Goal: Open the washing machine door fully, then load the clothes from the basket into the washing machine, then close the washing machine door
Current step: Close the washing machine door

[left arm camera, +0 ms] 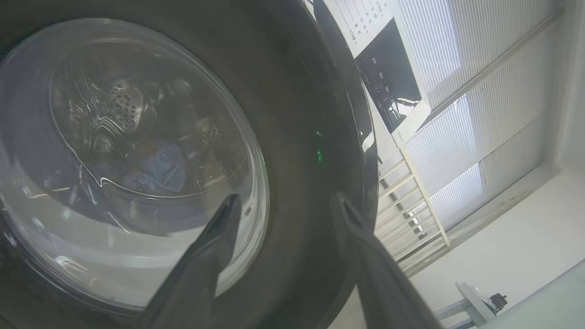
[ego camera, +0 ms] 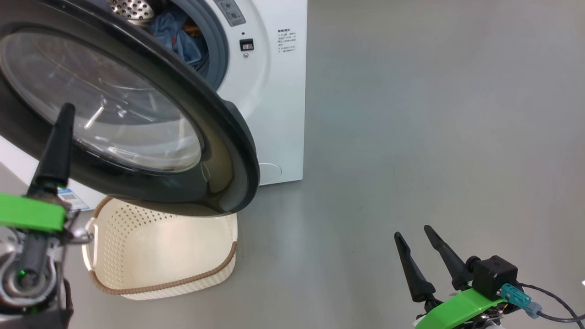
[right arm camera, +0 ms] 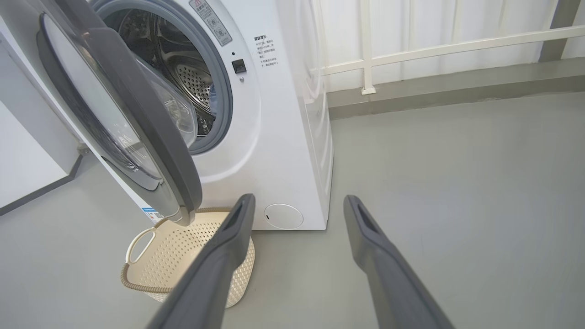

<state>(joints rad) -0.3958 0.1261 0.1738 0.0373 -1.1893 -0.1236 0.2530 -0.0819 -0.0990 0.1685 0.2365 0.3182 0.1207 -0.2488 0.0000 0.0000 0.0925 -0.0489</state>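
The washing machine (ego camera: pixel 274 91) stands at the upper left with its door (ego camera: pixel 219 151) swung partly open over the basket (ego camera: pixel 160 246), which looks empty. Blue clothes (ego camera: pixel 178 36) lie inside the drum and show faintly through the door's glass (left arm camera: pixel 137 160) in the left wrist view. My left gripper (left arm camera: pixel 285 203) is open, held close against the door's outer face, near its rim. One of its fingers (ego camera: pixel 57 151) rises in front of the glass. My right gripper (ego camera: pixel 412 232) is open and empty over the bare floor at lower right, well away from the machine (right arm camera: pixel 283 137), the door (right arm camera: pixel 151 137) and the basket (right arm camera: pixel 183 246).
Grey floor (ego camera: pixel 434 114) spreads to the right of the machine. A white railing (right arm camera: pixel 457 45) runs along the wall behind. A white panel (right arm camera: pixel 27 151) stands left of the machine. A round white cover (right arm camera: pixel 283 216) sits low on the machine's front.
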